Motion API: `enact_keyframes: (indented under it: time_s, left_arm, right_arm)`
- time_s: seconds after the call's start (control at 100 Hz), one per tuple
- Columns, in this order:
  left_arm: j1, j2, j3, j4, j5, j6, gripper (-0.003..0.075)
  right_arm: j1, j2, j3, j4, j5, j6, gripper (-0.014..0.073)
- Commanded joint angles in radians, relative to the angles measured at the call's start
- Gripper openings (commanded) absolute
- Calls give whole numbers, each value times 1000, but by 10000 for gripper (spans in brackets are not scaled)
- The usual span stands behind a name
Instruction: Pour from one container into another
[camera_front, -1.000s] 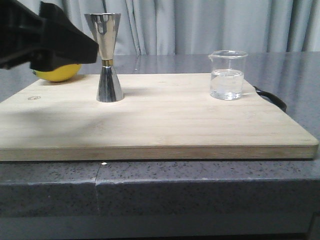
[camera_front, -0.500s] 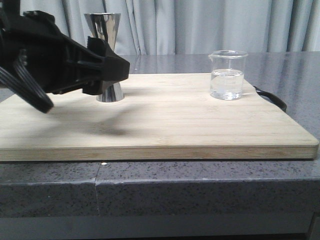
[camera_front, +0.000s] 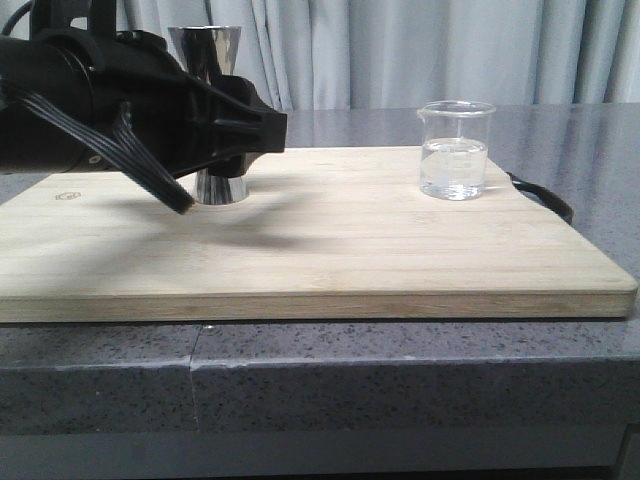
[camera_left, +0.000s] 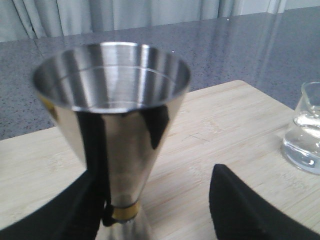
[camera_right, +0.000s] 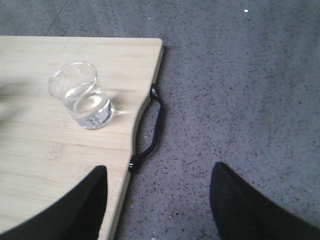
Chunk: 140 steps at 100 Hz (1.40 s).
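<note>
A: Beaker (camera_front: 456, 150) is sitting upright toward the right end of the wooden cutting board (camera_front: 330, 250), with clear liquid filling roughly its lower part. Where is the jigger standing?

B: It's standing upright on the board's left half, well apart from the beaker. The jigger (camera_front: 214, 110) is showing its gold band at the waist in the left wrist view, and its upper cup is looking empty there.

A: How is the left pincer (camera_left: 160, 210) standing?

B: Its two black fingers are sitting apart, one on each side of the jigger's lower part. One finger is looking right against the steel, the other is sitting clear of it, so the pincer is spread open and gripping nothing.

A: And the right pincer (camera_right: 157, 205)?

B: It's hanging over the board's right edge and the grey counter (camera_right: 240, 90), fingers wide apart, holding nothing. The board's black strap handle (camera_right: 150, 127) is lying just below the beaker's side of the board
</note>
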Motion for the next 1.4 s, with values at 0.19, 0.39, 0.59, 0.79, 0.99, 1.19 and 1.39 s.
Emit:
enact_keyframes:
  time_s: [0.19,0.39,0.59,0.79,0.99,1.19,1.39]
  left_arm:
    - [-4,-29,-22,5,-87,-10,166]
    - [-4,-29,-18,3,-98,-10,-18]
    - [-22,-65,-18,9,-107,-10,-20]
    - [-38,-189,-18,13,-22,-10,-20]
    - [-38,-291,-18,20,82,-1,-20]
    - [-38,-317,-18,26,119,-1,-20]
    - [-38,-317,-18,26,148,-1,-20]
  right_arm:
    - [-6,4,-37,11,-53,-8,403]
    - [-6,4,-37,13,-56,-8,403]
    - [3,36,8,27,-159,-8,403]
    - [142,55,114,27,-358,-56,403]
    - [277,90,209,22,-598,-77,404]
    - [335,219,230,16,-768,-77,405]
    - [400,379,230,4,-904,-77,473]
